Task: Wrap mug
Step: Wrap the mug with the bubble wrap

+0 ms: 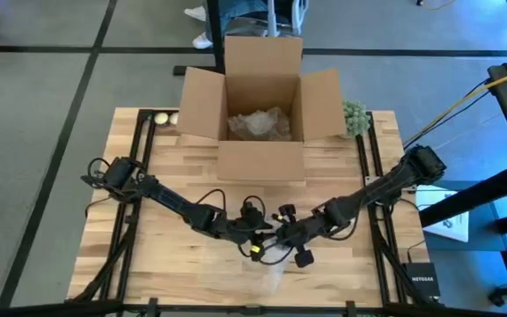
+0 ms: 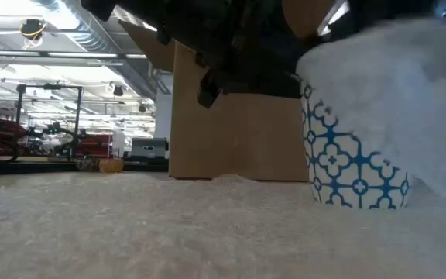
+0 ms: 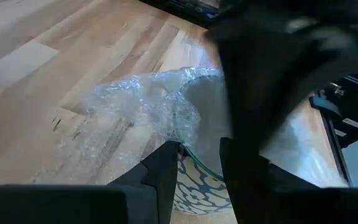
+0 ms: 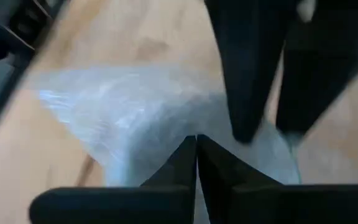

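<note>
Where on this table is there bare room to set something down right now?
Bare wood lies along the table's left side, below the left arm, and along its right side, below the right arm. The front centre is crowded: both grippers, left and right, meet over the mug and bubble wrap. The cardboard box fills the back.

From above we saw a wooden table [image 1: 148, 255] with an open cardboard box [image 1: 261, 110] standing at its far edge, crumpled packing paper [image 1: 259, 123] lying inside it. A pale green clump [image 1: 355, 117] sat just beside the box, and two small pale balls [image 1: 166, 118] lay near the opposite far corner. Both arms reached inward and met near the front edge, where the left gripper [image 1: 253, 242] and right gripper [image 1: 282, 238] hung over a sheet of clear bubble wrap [image 1: 267, 269].
</note>
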Robot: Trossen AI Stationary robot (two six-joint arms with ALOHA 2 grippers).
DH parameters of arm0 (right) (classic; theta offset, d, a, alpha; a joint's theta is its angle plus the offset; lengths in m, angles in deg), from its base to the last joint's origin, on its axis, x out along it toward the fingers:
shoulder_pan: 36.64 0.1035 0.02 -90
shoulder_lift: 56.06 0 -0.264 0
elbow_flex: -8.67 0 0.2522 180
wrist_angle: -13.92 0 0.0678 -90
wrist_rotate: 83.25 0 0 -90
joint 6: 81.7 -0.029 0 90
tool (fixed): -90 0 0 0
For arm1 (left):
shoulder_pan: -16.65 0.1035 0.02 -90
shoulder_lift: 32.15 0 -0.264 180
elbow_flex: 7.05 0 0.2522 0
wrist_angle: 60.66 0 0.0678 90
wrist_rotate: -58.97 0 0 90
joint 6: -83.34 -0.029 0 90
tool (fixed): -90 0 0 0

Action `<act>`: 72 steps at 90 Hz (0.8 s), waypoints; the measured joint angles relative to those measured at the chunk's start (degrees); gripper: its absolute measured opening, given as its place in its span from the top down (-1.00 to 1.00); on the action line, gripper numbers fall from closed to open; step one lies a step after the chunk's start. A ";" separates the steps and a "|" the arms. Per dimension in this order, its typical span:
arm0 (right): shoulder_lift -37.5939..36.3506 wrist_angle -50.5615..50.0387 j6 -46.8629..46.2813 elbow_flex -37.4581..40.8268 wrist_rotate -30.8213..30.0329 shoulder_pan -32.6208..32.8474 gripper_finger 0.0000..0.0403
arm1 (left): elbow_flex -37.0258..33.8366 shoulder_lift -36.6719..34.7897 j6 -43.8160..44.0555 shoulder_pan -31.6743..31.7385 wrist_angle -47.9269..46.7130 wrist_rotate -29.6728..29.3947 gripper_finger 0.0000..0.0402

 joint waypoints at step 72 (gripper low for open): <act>0.00 3.46 0.13 1.69 -0.12 -1.23 1.00 | 10.49 -8.93 27.72 -9.13 -59.22 4.59 0.48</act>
